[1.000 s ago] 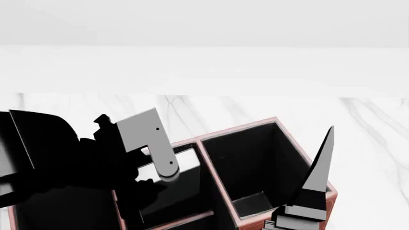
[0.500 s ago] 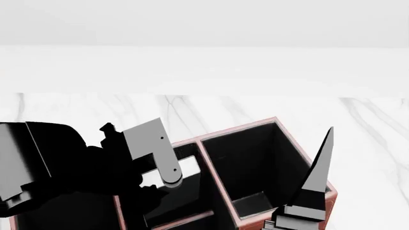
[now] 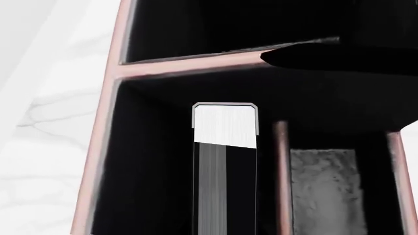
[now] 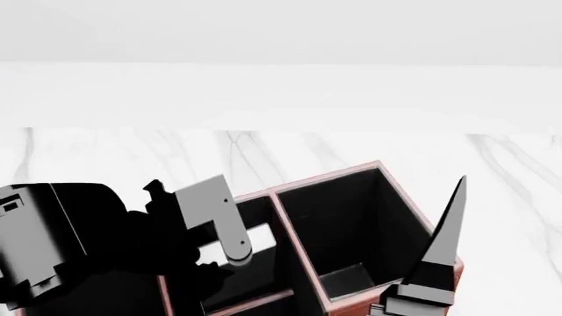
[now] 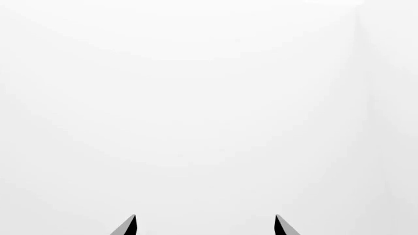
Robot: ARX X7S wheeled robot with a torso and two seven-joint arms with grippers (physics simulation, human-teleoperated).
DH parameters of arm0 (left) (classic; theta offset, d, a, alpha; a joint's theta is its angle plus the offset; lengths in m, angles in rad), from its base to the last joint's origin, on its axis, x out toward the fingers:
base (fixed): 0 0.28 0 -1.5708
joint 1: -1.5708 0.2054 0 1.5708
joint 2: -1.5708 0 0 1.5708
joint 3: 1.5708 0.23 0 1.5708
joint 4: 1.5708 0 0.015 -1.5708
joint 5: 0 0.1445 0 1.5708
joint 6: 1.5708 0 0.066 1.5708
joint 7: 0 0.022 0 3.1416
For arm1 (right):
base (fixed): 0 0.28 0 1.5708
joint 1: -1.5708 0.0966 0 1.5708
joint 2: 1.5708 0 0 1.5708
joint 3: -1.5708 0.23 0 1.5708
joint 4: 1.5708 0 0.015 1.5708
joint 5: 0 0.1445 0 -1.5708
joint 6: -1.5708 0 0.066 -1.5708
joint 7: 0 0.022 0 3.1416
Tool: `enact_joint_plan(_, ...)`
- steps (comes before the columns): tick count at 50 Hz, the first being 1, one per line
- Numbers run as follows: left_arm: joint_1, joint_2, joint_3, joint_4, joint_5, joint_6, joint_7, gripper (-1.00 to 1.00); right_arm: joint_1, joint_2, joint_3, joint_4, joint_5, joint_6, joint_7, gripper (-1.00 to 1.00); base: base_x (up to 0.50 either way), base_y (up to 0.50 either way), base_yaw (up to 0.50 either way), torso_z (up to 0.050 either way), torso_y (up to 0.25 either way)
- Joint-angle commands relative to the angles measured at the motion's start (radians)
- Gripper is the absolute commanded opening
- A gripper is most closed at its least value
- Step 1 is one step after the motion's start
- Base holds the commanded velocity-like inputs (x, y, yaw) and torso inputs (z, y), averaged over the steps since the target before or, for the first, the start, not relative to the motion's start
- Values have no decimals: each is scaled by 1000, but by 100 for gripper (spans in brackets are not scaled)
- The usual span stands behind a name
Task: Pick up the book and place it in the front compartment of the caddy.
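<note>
The head view looks forward and down over the desk (image 4: 351,145) onto the caddy (image 4: 369,168). The left wrist view peers closely into the caddy's (image 3: 114,98) compartments, shared with the head view. The right wrist view faces blank white.

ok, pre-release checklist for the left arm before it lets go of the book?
1. Book inside the caddy walls: ok, it stands in one compartment with gaps to the dividers on both sides.
2. That compartment is the front one: cannot tell.
3. Book's lower end on the compartment floor: cannot tell, it runs out of the left wrist view.
4. Left gripper over that compartment: ok. Its hold on the book: cannot tell, fingers hidden.
5. Right gripper open and empty: ok.
</note>
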Motion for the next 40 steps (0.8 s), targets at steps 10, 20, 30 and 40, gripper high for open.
enact_joint_plan(10, 41, 57, -26, -114, 74, 101, 51, -100, -17, -12, 28, -1, 0, -24, -36, 100, 0, 0, 0, 1, 1)
enact_joint_plan(20, 56, 66, -26, -141, 81, 118, 56, -100, -13, -17, 22, 3, -3, -20, -40, 100, 0, 0, -1, 0, 1)
enact_joint_plan(30, 60, 86, -24, -175, 85, 106, 47, 100, -8, -17, 22, 0, -1, -15, -38, 100, 0, 0, -1, 0, 0)
enact_joint_plan(40, 59, 83, -29, -175, 88, 106, 29, 100, -1, -20, 18, -4, 0, -7, -38, 100, 6, -1, -5, 0, 0)
